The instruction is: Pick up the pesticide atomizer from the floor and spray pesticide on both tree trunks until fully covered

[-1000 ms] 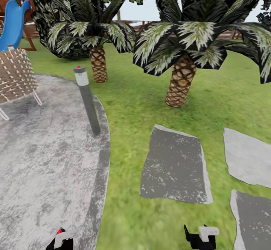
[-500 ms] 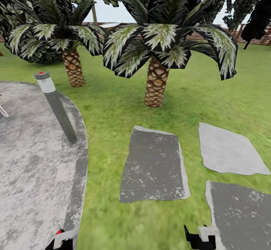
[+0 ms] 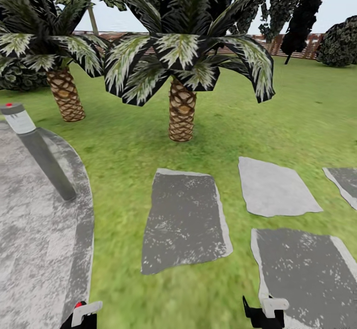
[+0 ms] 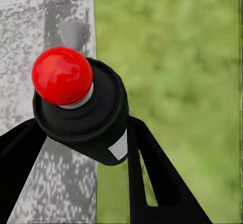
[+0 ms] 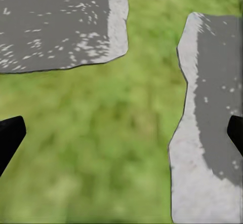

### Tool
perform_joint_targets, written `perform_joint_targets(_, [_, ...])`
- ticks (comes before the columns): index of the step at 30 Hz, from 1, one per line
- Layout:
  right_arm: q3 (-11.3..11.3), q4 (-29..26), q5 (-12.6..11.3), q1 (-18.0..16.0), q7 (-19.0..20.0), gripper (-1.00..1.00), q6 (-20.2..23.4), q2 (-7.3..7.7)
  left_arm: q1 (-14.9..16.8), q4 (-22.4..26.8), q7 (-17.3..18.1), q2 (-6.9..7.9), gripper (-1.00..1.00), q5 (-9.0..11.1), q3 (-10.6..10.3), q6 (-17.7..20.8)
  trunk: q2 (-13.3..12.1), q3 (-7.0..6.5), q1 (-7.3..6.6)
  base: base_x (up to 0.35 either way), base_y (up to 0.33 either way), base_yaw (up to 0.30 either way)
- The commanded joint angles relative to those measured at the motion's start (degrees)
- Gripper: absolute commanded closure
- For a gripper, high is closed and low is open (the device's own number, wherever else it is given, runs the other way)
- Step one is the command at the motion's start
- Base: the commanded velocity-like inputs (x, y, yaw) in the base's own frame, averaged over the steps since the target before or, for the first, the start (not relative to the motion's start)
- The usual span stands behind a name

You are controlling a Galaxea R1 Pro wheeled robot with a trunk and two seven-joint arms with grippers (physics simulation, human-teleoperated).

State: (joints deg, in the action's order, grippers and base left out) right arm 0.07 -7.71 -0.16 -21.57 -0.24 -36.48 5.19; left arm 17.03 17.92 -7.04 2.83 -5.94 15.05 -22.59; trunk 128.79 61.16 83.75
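A grey bollard [image 3: 37, 155] with a red top stands at the edge of curved stone paving [image 3: 29, 249]. Beyond it on the lawn [image 3: 124, 155], two short palms [image 3: 181, 110]; beside it, flat stepping stones [image 3: 184, 220]. The left gripper [image 4: 76, 148] pinches a dark red-capped object [image 4: 81, 102]. The right gripper [image 5: 121, 133] hangs spread wide over grass.

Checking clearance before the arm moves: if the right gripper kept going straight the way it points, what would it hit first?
Probably the ground: the right gripper, jaws wide apart, points down at grass beside a grey paving slab. Nothing shows in between, though depth is unclear.
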Motion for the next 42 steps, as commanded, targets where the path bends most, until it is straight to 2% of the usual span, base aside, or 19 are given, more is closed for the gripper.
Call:
perform_joint_targets(1, [0.0,0.1,0.0,0.0,0.0,-1.0,-0.2,0.0,0.0,0.0,-0.2,-0.01,1.0,-0.6,0.3,-0.2,0.0,0.0,0.01,0.259,0.0,-0.3])
perform_joint_targets(15, [0.0,0.1,0.0,0.0,0.0,-1.0,-0.2,0.0,0.0,0.0,-0.6,-0.01,1.0,-0.6,0.3,-0.2,0.0,-0.38,0.01,0.324,-0.027,-0.3])
perform_joint_targets(42, [0.0,0.1,0.0,0.0,0.0,-1.0,-0.2,0.0,0.0,0.0,-0.6,-0.01,1.0,-0.6,0.3,-0.2,0.0,-0.38,0.01,0.268,-0.168,-0.3])
